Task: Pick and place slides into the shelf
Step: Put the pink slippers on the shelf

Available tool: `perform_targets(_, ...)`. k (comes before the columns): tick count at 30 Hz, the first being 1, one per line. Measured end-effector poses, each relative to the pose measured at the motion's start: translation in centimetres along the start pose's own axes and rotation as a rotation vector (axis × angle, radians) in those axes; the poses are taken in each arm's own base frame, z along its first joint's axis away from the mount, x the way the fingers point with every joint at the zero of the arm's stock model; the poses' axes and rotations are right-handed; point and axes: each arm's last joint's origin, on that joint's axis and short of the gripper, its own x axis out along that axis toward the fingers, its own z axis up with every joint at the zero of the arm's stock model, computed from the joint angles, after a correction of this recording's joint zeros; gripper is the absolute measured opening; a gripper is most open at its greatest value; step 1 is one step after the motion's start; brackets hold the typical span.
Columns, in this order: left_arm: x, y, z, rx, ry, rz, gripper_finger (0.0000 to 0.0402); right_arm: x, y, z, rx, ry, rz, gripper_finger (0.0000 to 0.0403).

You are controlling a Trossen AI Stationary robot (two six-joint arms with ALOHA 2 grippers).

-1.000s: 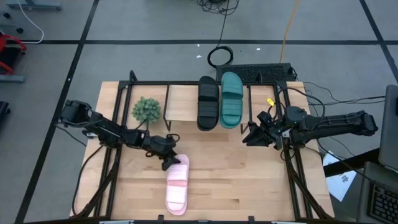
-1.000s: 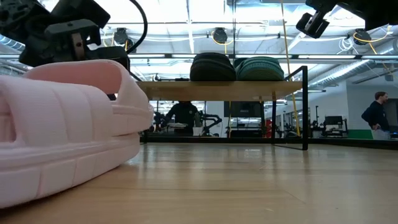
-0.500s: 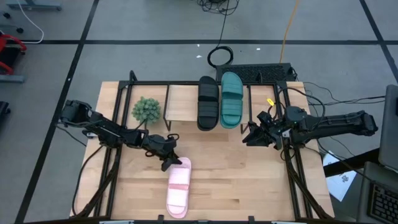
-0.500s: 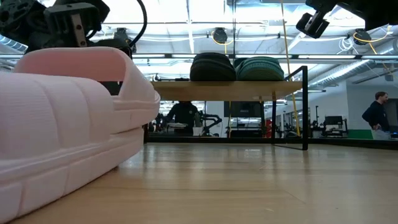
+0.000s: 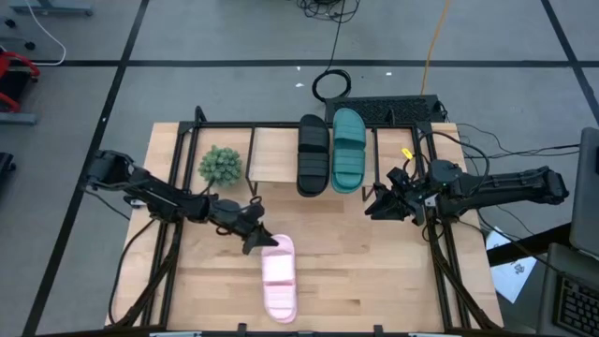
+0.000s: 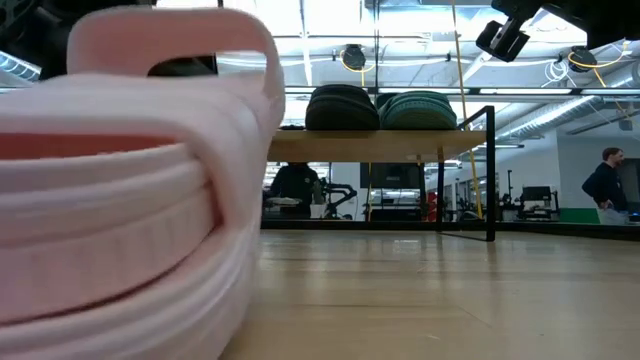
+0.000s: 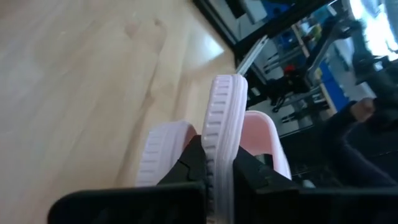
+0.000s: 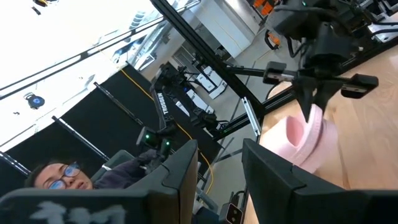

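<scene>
The pale pink slide (image 5: 279, 288) lies lengthwise near the table's front edge and fills the left of the low view (image 6: 130, 200). My left gripper (image 5: 255, 240) is shut on its far end. The black slide (image 5: 314, 154) and the teal slide (image 5: 348, 150) sit side by side, soles down, on the right part of the light-wood shelf (image 5: 271, 154). To the right of the shelf, my right gripper (image 5: 372, 208) hovers above the table, open, with nothing between its fingers (image 8: 186, 168). My left gripper pinches the far end of the pink slide's sole (image 7: 221, 134) between its two fingers, one on each face, with the ribbed side edge showing between them. The fingers come from the table's far left, slanting slightly down. The far end is raised; whether the near end (image 5: 283, 316) touches the table, I cannot tell.
A small green plant (image 5: 221, 165) stands left of the shelf, close to my left arm. Black frame rails (image 5: 449, 271) and cables run along the table's sides. Bare tabletop (image 5: 365, 271) lies right of the pink slide. People show in the room beyond (image 6: 605, 185).
My left gripper has shut on the pink slide's far end, then risen and rolled a little. The slide's far end has lifted and the slide has tipped, while its near end has swung toward the table's right. It now looms larger in the low view.
</scene>
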Motion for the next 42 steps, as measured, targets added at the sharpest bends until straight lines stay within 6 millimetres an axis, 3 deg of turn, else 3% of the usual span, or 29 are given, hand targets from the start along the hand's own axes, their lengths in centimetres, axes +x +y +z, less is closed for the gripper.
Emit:
perform_targets(7,-1.1,-1.3,0.9,-0.017,-0.053,-0.050,0.0015,0.0,0.0,0.0,0.001,0.000,-0.001,0.0118)
perform_targets(12,-3.1,-2.5,2.0,-0.047,-0.106,-0.080,0.0015,0.0,0.0,0.0,0.001,0.001,0.000,0.0118)
perform_targets(21,-9.5,-4.5,4.9,-0.090,-0.241,-0.036,0.0014,0.0,-0.1,-0.1,0.005,0.006,-0.006,0.0118)
perform_targets(26,-13.6,-7.2,7.7,-0.016,-0.233,0.134,0.0014,0.0,0.0,0.0,0.004,0.005,-0.005,0.0118)
perform_targets(32,-17.8,-11.0,11.5,0.070,-0.327,0.218,0.0014,0.0,-0.1,0.0,0.004,-0.014,-0.023,0.0118)
perform_targets(36,-18.8,-11.2,13.3,0.075,-0.322,0.239,0.0014,0.0,-0.1,0.0,0.005,-0.015,-0.023,0.0118)
perform_targets(42,-18.8,-8.8,17.2,0.042,-0.263,0.243,0.0014,0.0,-0.1,0.0,0.024,-0.018,-0.025,0.0118)
